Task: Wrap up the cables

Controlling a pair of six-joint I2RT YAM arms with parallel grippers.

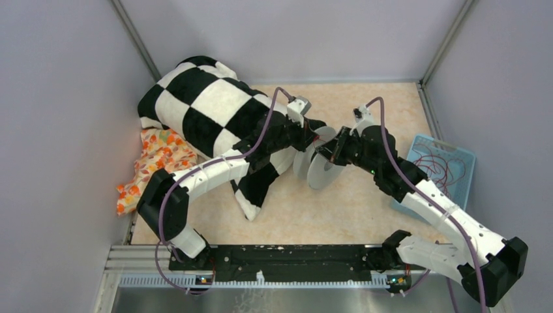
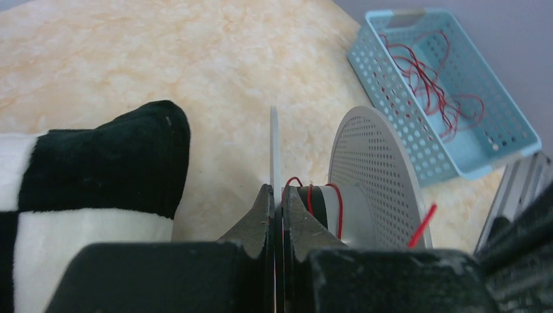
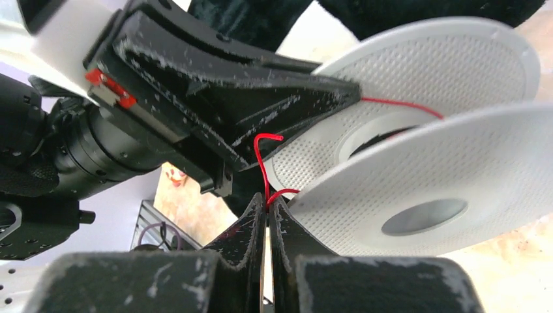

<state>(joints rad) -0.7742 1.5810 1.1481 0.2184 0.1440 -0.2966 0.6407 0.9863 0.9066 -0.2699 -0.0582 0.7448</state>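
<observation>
A white spool with two perforated round flanges is held on edge above mid-table. My left gripper is shut on the thin edge of one flange; the other flange is to its right. A red cable is wound a few turns round the hub. My right gripper is shut on a red cable strand that runs up past the left gripper's finger and between the flanges. More red cables lie loose in the blue basket.
A black-and-white checkered cloth lies at the back left, under the left arm, close to the spool. An orange floral cloth is beside it at the left wall. The blue basket sits at the right wall.
</observation>
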